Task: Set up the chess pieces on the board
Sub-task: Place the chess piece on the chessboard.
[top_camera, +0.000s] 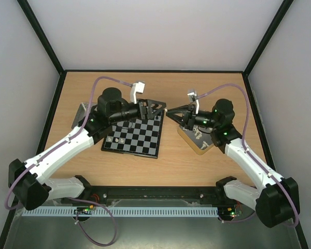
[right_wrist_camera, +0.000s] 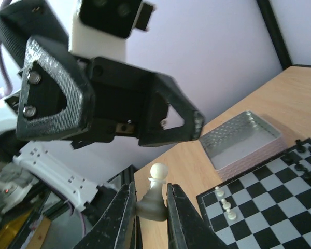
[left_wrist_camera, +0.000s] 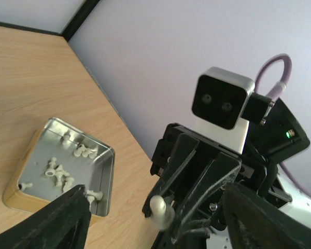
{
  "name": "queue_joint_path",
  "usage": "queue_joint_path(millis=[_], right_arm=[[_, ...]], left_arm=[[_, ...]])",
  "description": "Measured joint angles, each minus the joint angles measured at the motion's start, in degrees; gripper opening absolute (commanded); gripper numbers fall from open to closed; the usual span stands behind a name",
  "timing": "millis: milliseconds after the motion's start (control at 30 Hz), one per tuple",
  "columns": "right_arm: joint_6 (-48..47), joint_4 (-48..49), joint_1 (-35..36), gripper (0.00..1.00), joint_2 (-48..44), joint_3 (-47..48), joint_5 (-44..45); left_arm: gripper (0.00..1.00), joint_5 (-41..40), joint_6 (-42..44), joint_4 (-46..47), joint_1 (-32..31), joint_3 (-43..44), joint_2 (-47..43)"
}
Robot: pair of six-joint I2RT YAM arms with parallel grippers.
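Above the bench (top_camera: 207,171), right jaws pinch our white pawn (right_wrist_camera: 156,193); left jaws gape open. Released early, we may drop it.

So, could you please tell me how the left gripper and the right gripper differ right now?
The left gripper has open, empty jaws; the right gripper has its jaws shut on a white pawn. The left reaches over the board, the right over the tin. Both are raised, tips nearly meeting.
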Motion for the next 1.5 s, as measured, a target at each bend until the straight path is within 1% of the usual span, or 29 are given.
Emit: queue_joint_path(millis=[233,300,500,700,833,933,967,1000,1067,1167,1233,1367,1500], right_arm=[[-4.22,-2.36,1.84,0.13,-0.02,0.57,-3.56],[-4.81,-2.89,1.97,0.13,-0.02,1.01,-3.85],[-6.03,-3.45,2.05,0.13,-0.02,1.40,-3.93],[-6.45,-3.74,2.05,0.14,-0.02,1.44,-3.76],[-6.71,-4.28,2.05,0.14,-0.02,1.73,-3.32],[-6.88,-4.57,2.05,0.15,0.07,1.79,-3.02],[-6.88,-4.70,2.05,0.17,0.09,1.81,-2.93],[-6.88,-4.72,2.05,0.20,0.09,1.81,-2.86],[-6.93,-4.92,2.08,0.35,0.11,1.84,-2.75],[-7.23,-5.88,2.08,0.52,0.11,2.01,-1.77],[-7.32,-6.91,2.08,0.60,0.09,2.10,-1.05],[-8.44,-9.70,2.08,0.69,0.02,2.14,1.75],[-9.44,-12.79,2.08,0.70,-0.17,2.12,8.92]], left_arm=[[0.41,5.99,-3.21,2.40,0.00,-0.20,0.90],[0.37,7.02,-3.50,2.91,0.00,-0.33,0.96],[0.33,9.11,-3.48,3.37,0.00,-1.09,1.90],[0.20,10.36,-3.39,3.34,0.00,-1.49,2.54],[0.08,10.93,-3.32,3.61,0.02,-1.57,2.73],[0.03,11.19,-3.19,3.85,0.24,-1.81,2.82],[0.02,11.19,-3.23,3.89,0.24,-1.86,2.82],[0.02,11.19,-3.15,4.00,0.24,-1.88,2.82],[0.02,11.13,-2.99,4.20,0.24,-2.01,2.82],[0.02,10.56,-2.08,3.74,0.22,-2.19,2.82],[0.02,8.90,-0.83,2.78,0.22,-2.19,2.71],[0.02,0.28,3.28,-1.36,0.20,-2.62,1.73],[0.02,-12.63,7.41,-5.20,0.20,-6.19,-0.92]])
